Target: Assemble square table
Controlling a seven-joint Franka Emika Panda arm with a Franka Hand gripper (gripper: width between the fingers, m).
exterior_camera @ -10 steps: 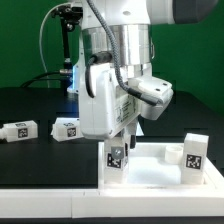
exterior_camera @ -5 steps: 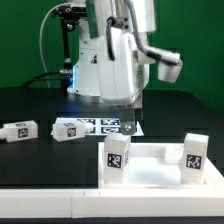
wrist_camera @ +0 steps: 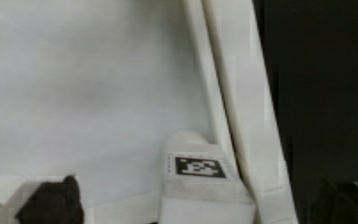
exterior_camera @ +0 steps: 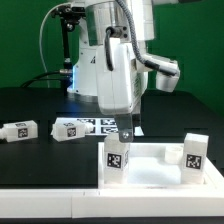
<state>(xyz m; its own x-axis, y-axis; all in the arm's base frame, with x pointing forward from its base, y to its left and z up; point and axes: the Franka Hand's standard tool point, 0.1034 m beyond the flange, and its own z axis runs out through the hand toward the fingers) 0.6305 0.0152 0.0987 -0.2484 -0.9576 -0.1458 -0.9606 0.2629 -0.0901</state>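
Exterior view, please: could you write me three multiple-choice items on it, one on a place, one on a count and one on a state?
1. Where do the two loose short white tagged legs lie? A on the black table, exterior view's left; B on a wooden shelf; C stacked together.
2. How many upright legs stand on the white plastic square top? A one; B two; C four.
3. How is the gripper? A shut on a leg; B shut on nothing; C open.
Key: A, both lie flat on the table; B, two tagged legs stand on it; C, the wrist view shows its fingers wide apart.
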